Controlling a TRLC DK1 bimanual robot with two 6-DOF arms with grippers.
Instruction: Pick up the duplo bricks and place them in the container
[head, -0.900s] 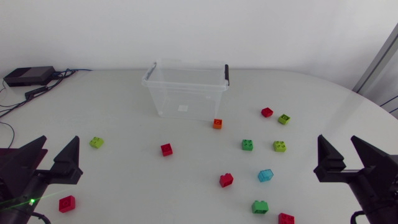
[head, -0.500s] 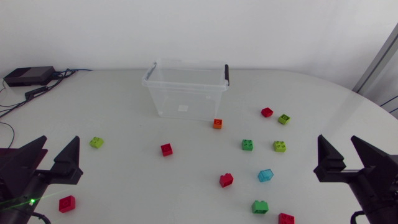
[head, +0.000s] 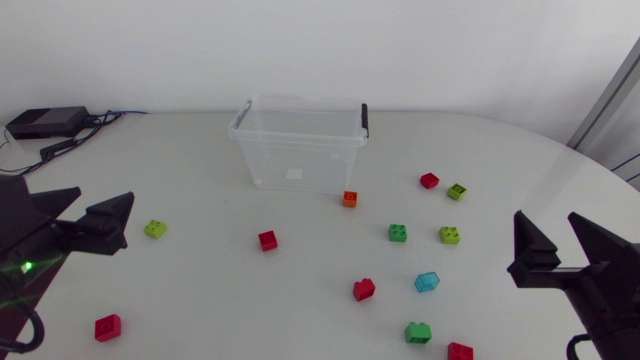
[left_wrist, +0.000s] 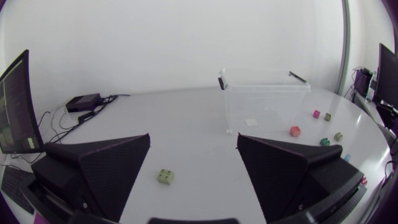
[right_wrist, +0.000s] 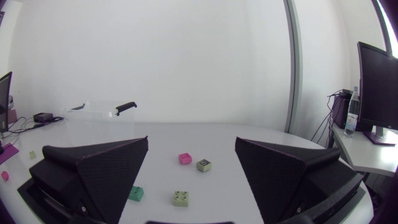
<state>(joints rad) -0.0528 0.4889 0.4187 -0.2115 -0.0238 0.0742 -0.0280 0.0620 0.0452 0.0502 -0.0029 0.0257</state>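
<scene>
The container (head: 300, 165) stands at upper centre of the head view, with the corner brick (head: 349, 199) just before its right front corner. The centre brick (head: 267, 240) lies below it. To the right sit the upper pair (head: 429, 180), below them the middle pair (head: 398, 233), and lower still the lower cluster (head: 363, 290). At the left edge is the left gripper (head: 100, 200). The left brick (head: 155, 229) lies beside it and the lower-left brick (head: 107, 327) below it. The right gripper (head: 547, 225) is at lower right.

Red bricks (head: 267, 240) (head: 108, 327) (head: 429, 180) (head: 364, 289) (head: 460, 351): five
Lime bricks (head: 155, 228) (head: 457, 191) (head: 450, 235): three
Green bricks (head: 398, 233) (head: 418, 332): two
Orange brick (head: 350, 199): one
Light-blue brick (head: 427, 282): one
Clear container (head: 300, 150): one
Black box (head: 45, 122): one
</scene>
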